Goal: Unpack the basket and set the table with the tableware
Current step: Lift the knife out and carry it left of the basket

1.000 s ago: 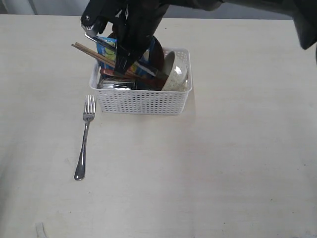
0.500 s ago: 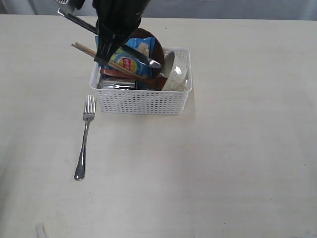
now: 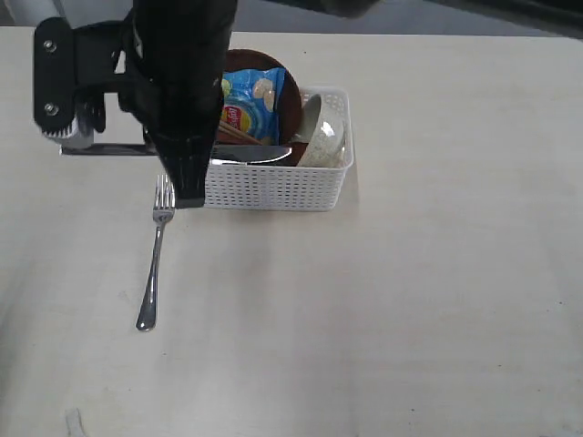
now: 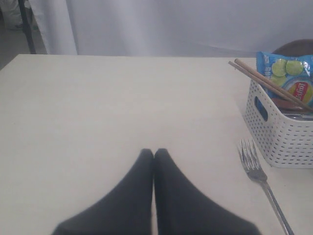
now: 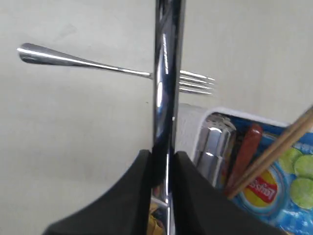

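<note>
1. Exterior view: shows the right end effector (image 3: 189, 191) reaching across to the left end of the white basket (image 3: 273, 189), clamped on a steel knife (image 3: 264, 153) held roughly level, blade over the basket and handle out over the counter (image 3: 437, 300). Leaves a steel fork (image 3: 153, 264) flat on the counter just beside that end, tines toward the basket. Keeps a blue chip bag (image 3: 248, 105), brown plate (image 3: 284, 86) and speckled bowl (image 3: 330, 138) inside the basket.
2. Left wrist view: shows the left end effector (image 4: 154, 159) closed tight on nothing, over bare counter and well apart from the basket. Takes in wooden chopsticks (image 4: 266, 83) jutting past the rim.
3. Right wrist view: confirms the clamp on the knife (image 5: 164, 73), with the fork (image 5: 117, 68) crossing behind it. Finds a steel cup (image 5: 210, 152) and a reddish wooden spoon (image 5: 247, 152) in the basket.
4. Step in hand, by judgement: carrying the knife out of the basket to its place. Next calls for clearing the rim, lowering until the knife lies flat, then letting go, without landing on the fork.
5. Against half a second ago: then tilted, tip down near the bowl and handle high. Now level, with the end effector shifted toward the fork. Fork and basket unmoved.
</note>
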`<state>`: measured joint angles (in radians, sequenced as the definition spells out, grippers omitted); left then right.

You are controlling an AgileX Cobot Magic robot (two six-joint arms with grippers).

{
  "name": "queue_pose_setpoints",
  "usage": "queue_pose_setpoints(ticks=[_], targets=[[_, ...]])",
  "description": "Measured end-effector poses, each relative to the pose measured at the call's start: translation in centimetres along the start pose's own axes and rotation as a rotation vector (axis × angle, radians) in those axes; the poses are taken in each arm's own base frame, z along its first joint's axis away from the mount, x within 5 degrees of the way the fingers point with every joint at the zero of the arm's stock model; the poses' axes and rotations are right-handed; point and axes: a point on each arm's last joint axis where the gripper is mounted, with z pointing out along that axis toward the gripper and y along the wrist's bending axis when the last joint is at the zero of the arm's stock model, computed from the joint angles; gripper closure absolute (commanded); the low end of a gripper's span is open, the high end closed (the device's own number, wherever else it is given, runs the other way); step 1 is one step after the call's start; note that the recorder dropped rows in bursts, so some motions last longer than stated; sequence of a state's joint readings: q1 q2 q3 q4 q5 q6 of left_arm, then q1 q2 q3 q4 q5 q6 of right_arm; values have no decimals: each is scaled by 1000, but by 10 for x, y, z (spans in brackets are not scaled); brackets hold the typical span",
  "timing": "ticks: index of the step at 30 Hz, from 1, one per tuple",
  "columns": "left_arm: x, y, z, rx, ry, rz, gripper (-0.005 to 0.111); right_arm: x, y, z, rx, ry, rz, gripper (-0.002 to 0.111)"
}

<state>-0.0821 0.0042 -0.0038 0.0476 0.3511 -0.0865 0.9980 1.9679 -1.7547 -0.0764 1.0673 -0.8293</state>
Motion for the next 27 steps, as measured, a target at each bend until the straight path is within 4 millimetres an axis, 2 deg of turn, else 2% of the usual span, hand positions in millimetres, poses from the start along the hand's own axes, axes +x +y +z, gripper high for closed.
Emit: queue_pose_setpoints(ticks=[4, 7, 11, 20, 27], targets=[[0, 0, 0, 0, 0, 0, 107, -27, 31, -3, -59, 6, -219, 109], [0, 0, 0, 0, 0, 0, 107, -36, 44, -5, -68, 34, -405, 109], [0, 0, 0, 0, 0, 0, 107, -37, 45, -2, -54, 64, -565, 109], [0, 0, 0, 0, 0, 0, 107, -43, 45, 37, -60, 70, -805, 109], [0, 0, 0, 0, 0, 0, 107, -47, 45, 55, -45, 49, -1023, 109]])
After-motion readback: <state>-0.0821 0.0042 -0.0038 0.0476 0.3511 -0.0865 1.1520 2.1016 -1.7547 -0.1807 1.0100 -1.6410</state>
